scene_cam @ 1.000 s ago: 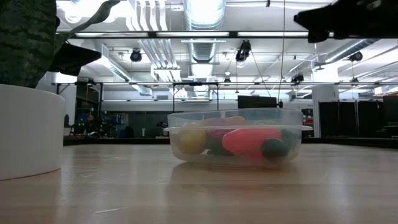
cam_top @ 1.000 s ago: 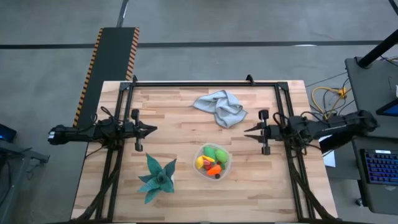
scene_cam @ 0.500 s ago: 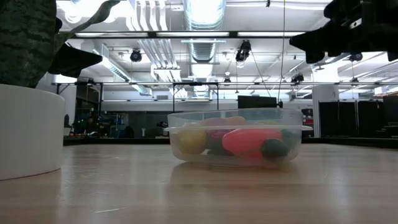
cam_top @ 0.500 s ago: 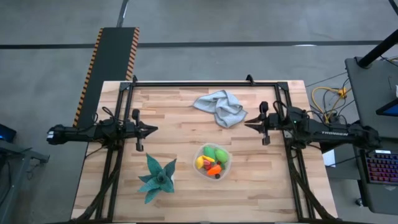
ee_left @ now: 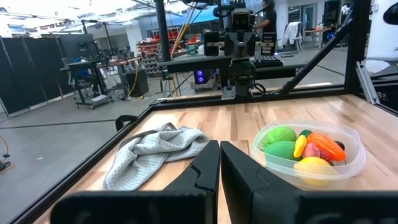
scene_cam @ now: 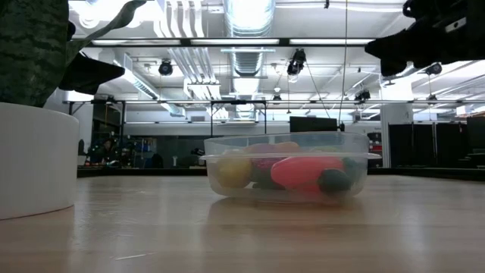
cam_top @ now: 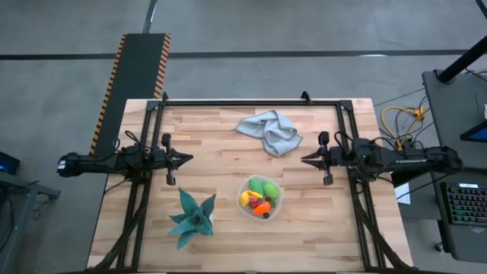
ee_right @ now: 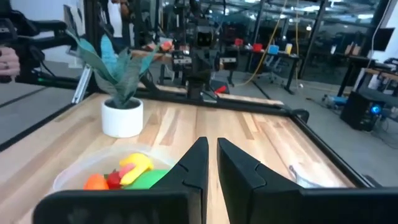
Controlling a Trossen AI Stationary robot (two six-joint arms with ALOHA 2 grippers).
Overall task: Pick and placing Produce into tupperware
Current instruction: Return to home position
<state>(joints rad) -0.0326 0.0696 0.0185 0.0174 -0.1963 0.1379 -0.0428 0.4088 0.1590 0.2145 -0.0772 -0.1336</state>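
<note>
On the surface (cam_top: 228,144), between both arms, the tupperware (scene_cam: 227,145) holds all the produce (cam_top: 259,197) we can see; none lies loose. We judge this the homing step: the next move calls only for parking. Left pincer (cam_top: 185,158) and right pincer (cam_top: 306,160) hover level at opposite edges, pointing inward, each narrowed to a slit and holding nothing.

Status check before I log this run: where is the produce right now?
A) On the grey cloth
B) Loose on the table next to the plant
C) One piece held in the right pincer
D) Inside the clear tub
D: the high view shows the produce piled inside the clear tub, while the left pincer and right pincer sit shut and empty at the table's sides.
</note>
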